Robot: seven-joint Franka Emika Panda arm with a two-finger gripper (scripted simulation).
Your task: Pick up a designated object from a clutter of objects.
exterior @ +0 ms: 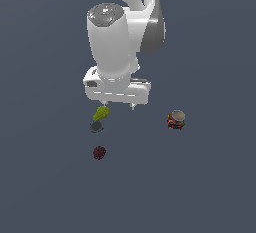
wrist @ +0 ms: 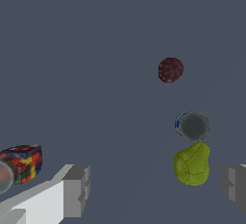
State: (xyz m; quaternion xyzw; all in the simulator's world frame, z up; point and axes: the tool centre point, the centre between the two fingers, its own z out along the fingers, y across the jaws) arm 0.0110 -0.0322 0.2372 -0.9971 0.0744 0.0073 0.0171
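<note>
My fingers hang spread, empty — the short can sits just past the pear lump, nearer one finger.

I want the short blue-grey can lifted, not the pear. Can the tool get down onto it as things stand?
Probably, with care. The tool is open and nothing covers the short can, but the pear-shaped lump sits right against it, so a finger could strike that.
</note>
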